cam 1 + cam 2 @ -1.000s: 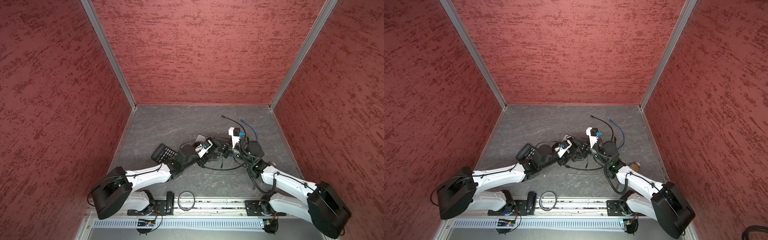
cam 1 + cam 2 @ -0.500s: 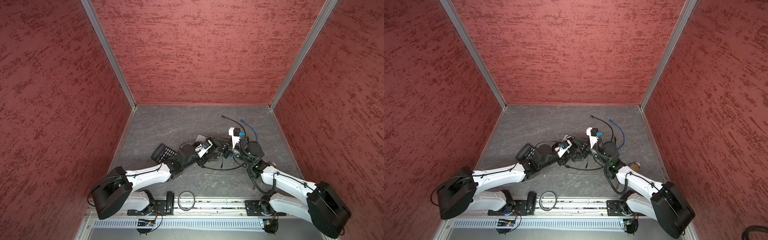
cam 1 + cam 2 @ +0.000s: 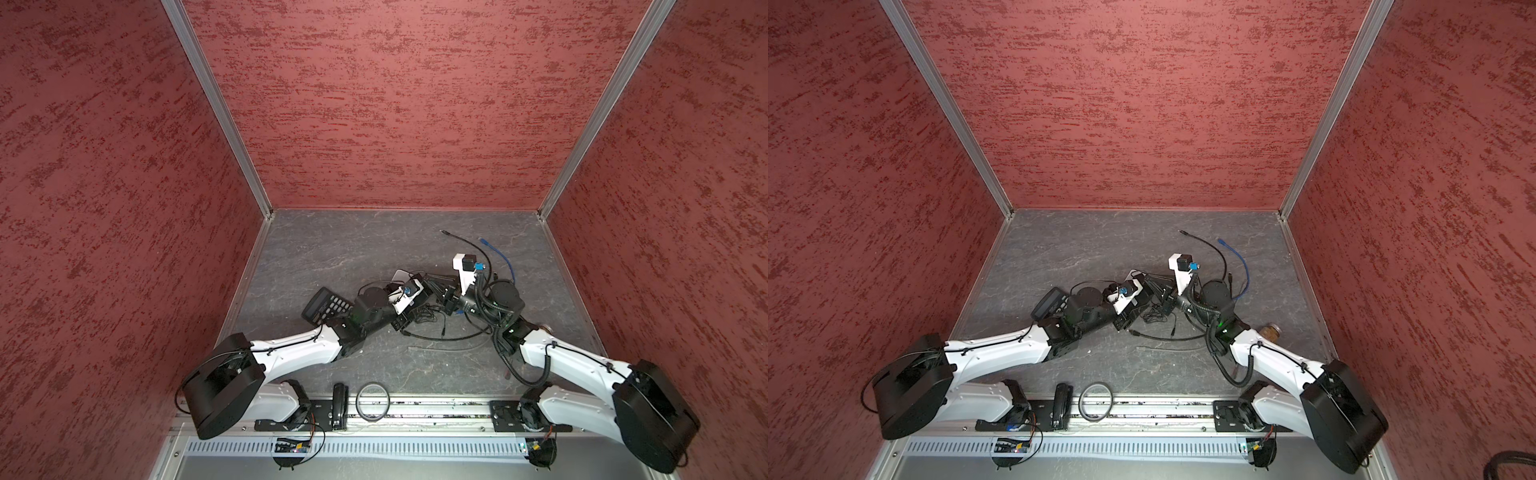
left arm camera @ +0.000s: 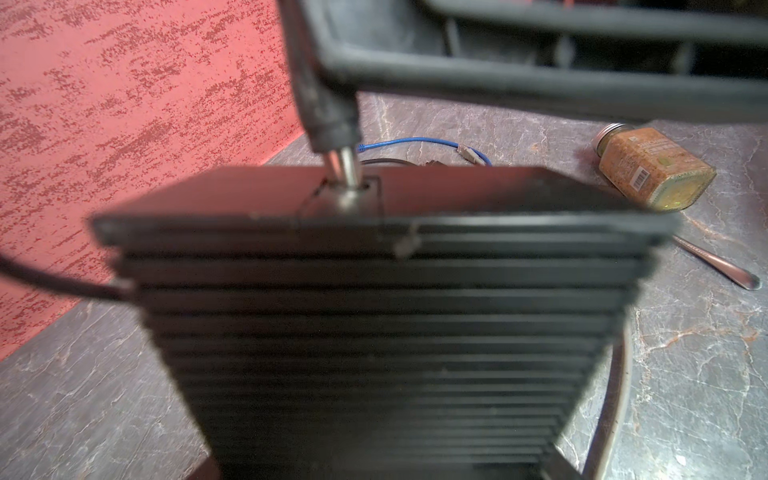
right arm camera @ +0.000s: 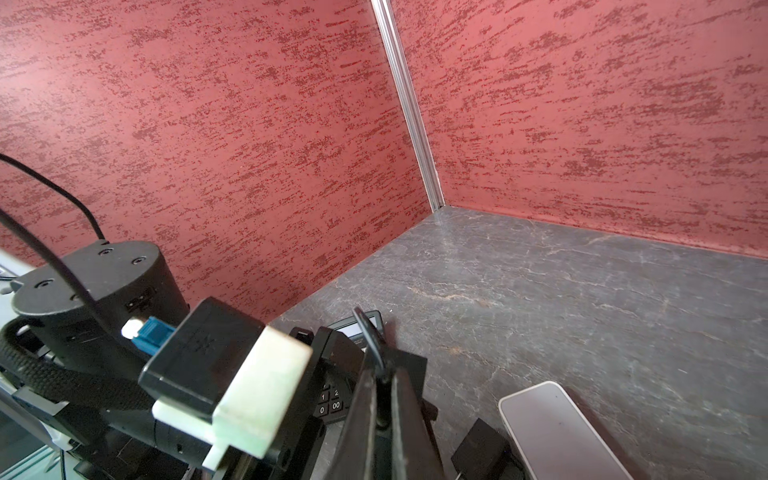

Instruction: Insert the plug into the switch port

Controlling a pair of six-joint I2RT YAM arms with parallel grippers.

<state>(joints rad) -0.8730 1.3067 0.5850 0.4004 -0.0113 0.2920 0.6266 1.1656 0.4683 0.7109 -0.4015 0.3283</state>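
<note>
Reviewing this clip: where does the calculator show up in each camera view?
In a top view: calculator lies left of centre, against the left arm's wrist.
In a top view: calculator in the same place, partly hidden by that wrist.
Left wrist: not in it.
Right wrist: calculator, only its display and a few keys, shows behind black hardware.
Shared landmark: the white phone, seen in all but the left wrist view.
</note>
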